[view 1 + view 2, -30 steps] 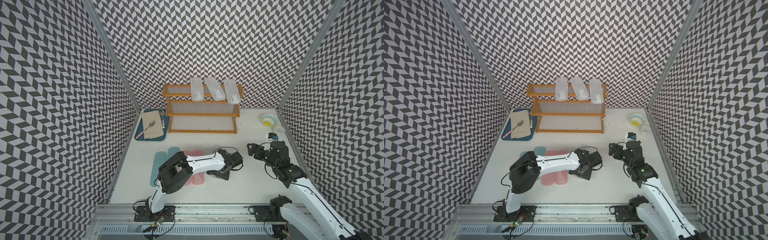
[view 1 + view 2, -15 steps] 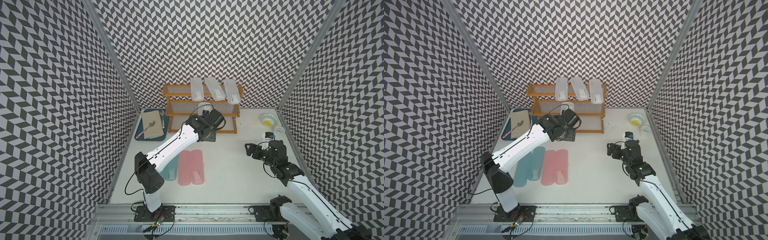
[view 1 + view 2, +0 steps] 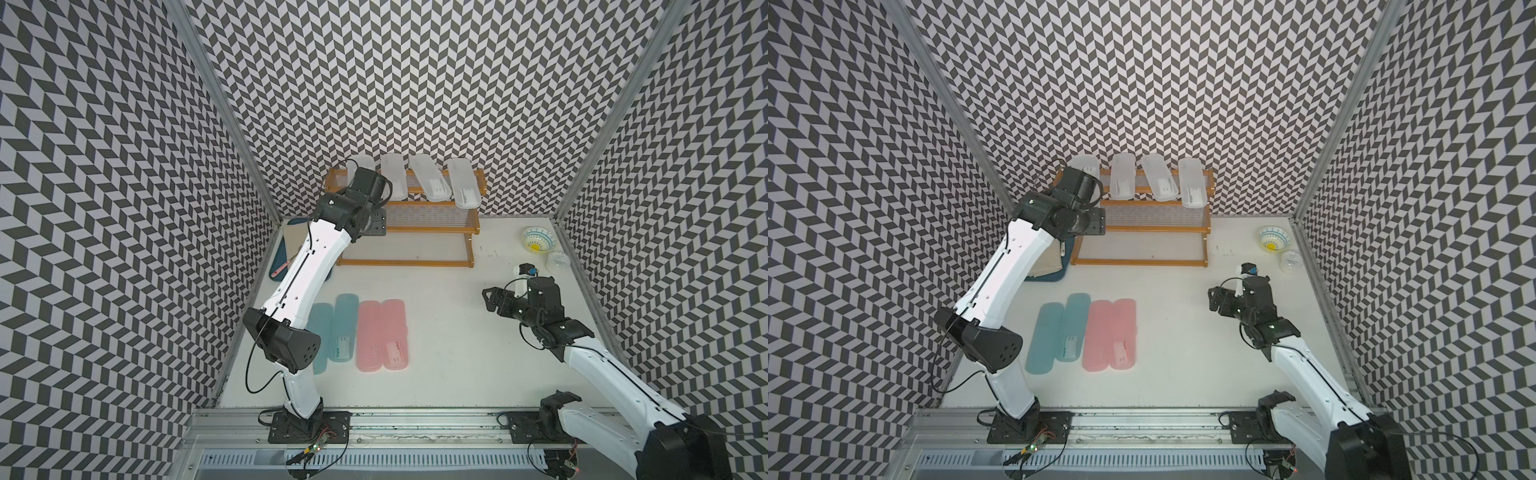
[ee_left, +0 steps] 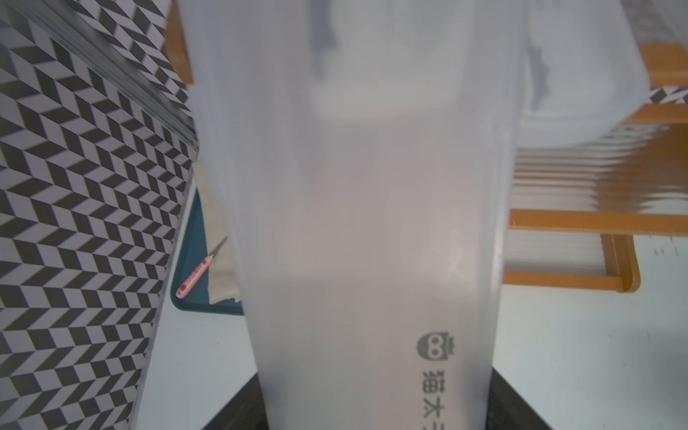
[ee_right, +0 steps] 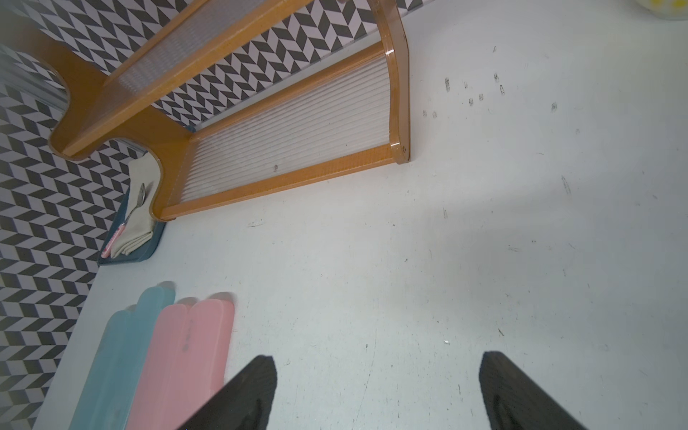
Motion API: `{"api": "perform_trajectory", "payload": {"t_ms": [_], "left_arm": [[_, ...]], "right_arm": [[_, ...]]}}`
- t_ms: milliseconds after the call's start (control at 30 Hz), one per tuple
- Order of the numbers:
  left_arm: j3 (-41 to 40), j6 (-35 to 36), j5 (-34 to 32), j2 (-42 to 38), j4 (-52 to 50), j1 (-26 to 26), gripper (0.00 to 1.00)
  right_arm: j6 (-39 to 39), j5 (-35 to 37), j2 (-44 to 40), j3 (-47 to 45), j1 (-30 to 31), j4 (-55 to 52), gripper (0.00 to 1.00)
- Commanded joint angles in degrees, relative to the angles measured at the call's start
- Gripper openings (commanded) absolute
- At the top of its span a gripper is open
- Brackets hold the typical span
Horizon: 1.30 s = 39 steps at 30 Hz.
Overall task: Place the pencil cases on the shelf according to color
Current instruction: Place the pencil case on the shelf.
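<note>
Chevron walls (image 3: 415,83) enclose a scuffed white table (image 3: 457,332); left hand (image 3: 362,181) grips a frosted case (image 4: 353,223), right hand (image 3: 491,299) gapes.

**4 white cases at top tier; teal & pink pairs on table**

Shelf (image 3: 1138,262): 3-tier stepped rack, orange-brown frame, pale ribbed tiers. 3 frosted white cases (image 3: 1158,176) are laid across the top tier, side by side, front ends overhanging the rail. A 4th white case (image 3: 1084,164) is held at that tier's left end. 2 teal cases (image 3: 1074,328) & 2 pink cases (image 3: 1097,336) are laid flat on the table (image 3: 1183,332) in front, in one touching row, teal on the left; white labels are seen on some.
</note>
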Motion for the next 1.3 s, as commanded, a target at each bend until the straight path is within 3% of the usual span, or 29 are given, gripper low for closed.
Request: {"api": "perform_trajectory", "payload": {"t_ms": [0, 300, 533, 1000, 1267], "left_arm": [[2.6, 6.77, 2.74, 3.04, 4.87, 2.03, 0.74], [9.05, 14.38, 5.35, 10.48, 12.36, 6.76, 0.77], [11.52, 15.65, 9.79, 13.15, 14.57, 11.02, 0.78], [13.56, 18.3, 12.58, 16.17, 18.29, 11.72, 0.83], [12.91, 17.57, 12.18, 16.07, 18.57, 11.8, 1.0]], "right_arm": [[-0.98, -2.19, 2.05, 1.5, -0.22, 3.24, 0.89], [-1.07, -4.36, 6.15, 0.03, -0.16, 5.13, 0.88], [-1.34, -4.75, 7.24, -0.14, -0.07, 4.83, 0.87], [0.66, -4.68, 8.04, -1.11, 1.78, 5.28, 0.86], [0.98, -4.79, 7.51, -0.89, 2.47, 5.17, 0.86]]}}
